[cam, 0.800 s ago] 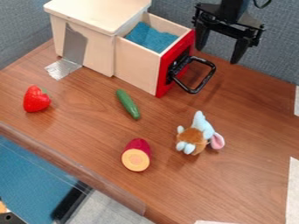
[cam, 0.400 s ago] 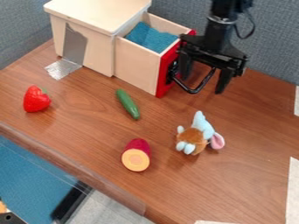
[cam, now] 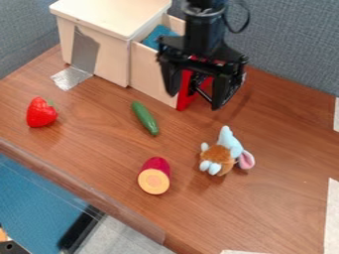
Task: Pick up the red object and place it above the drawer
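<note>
From where I'm standing, the black robot arm (cam: 204, 30) hangs down in front of the pulled-out drawer (cam: 151, 72), hiding part of it. Its end effector (cam: 195, 100) is open, the two fingers pointing down and spread well apart, with the drawer's red front (cam: 184, 92) and a bit of its black handle (cam: 194, 85) showing through the gap. I can't tell from here whether either finger touches the handle. The red strawberry (cam: 41, 113) lies on the wooden counter (cam: 106, 149), well apart from the end effector, its green leaves turned towards the pale wooden box (cam: 109, 17) that the drawer slides out of. Some blue cloth (cam: 157, 35) shows inside the drawer. Silver tape (cam: 71, 78) runs from the side of the box down onto the counter, near the strawberry. Out in front of the drawer there's a small green cucumber (cam: 145, 118), lying on its side. Further towards the counter's front edge sits a cut vegetable (cam: 154, 176) with dark red skin, its pale orange face showing. A little stuffed toy (cam: 226, 152), light blue and brown with a pink ear, lies near that vegetable. A grey-blue partition (cam: 291, 49) stands behind it all.
</note>
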Action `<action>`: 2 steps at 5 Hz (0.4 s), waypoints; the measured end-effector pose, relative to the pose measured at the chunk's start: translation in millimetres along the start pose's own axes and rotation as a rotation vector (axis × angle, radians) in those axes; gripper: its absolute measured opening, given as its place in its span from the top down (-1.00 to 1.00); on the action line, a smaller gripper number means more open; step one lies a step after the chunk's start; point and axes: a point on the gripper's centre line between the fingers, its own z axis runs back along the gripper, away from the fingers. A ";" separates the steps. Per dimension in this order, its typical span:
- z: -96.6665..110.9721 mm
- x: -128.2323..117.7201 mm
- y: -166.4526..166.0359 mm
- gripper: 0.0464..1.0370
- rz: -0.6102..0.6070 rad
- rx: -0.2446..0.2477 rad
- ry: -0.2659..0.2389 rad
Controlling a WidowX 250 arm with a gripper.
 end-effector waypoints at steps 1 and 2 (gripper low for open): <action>-4.1 -27.9 10.3 -0.93 0.003 0.004 0.022; -14.9 -38.3 13.0 -0.93 0.003 0.026 0.033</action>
